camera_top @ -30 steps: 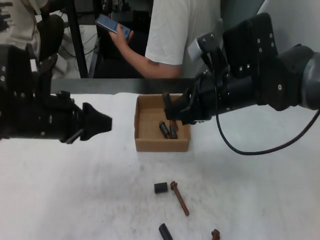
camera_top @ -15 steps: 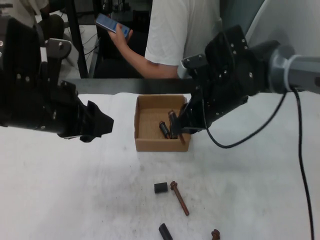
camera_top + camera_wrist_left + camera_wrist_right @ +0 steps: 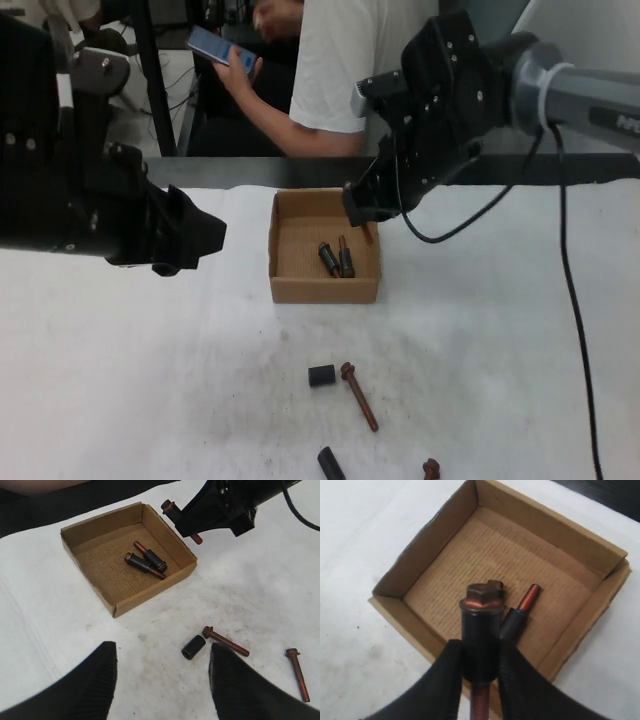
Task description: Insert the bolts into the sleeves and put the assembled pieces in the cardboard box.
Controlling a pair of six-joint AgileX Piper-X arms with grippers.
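An assembled piece [image 3: 480, 625], a rusty bolt pushed through a black sleeve, sits clamped in my right gripper [image 3: 480, 652]. The two fingers are closed against the sleeve's sides, the hex head sticks out past the fingertips, and the threaded end runs back between the fingers. From the high view I see that gripper [image 3: 360, 212] hanging above the far right corner of the cardboard box [image 3: 322, 291]. Two more assembled pieces [image 3: 141, 564] lie side by side on the box floor. My left gripper [image 3: 161, 655] hovers over the white bench [image 3: 60, 645], off to the left of the box, with its fingers spread wide and nothing between them. On the bench in front of the box I have a loose sleeve [image 3: 193, 647] just beside a loose bolt [image 3: 225, 641]; I cannot tell whether the two touch. A second bolt [image 3: 297, 674] lies farther to the right, and a second sleeve [image 3: 331, 463] lies nearer me than the first.
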